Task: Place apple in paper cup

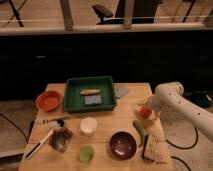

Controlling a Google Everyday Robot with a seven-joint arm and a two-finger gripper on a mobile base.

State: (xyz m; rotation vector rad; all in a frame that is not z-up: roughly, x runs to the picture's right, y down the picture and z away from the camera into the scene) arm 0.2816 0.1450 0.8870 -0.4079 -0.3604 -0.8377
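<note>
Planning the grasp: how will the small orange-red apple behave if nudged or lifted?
The small round orange-red apple probably rolls if nudged, being round on a flat wooden table. Its curved sides may slip when gripped. The gripper is at it near the table's right edge; a push might send it off.

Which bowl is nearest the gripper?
The dark maroon bowl, front centre. The gripper is at the small red apple on the right; the orange bowl sits far left.

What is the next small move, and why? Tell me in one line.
Probably close the hand on the apple: it sits open at the apple by the right edge of the table, and the paper cup stands apart, nearer the middle.
</note>
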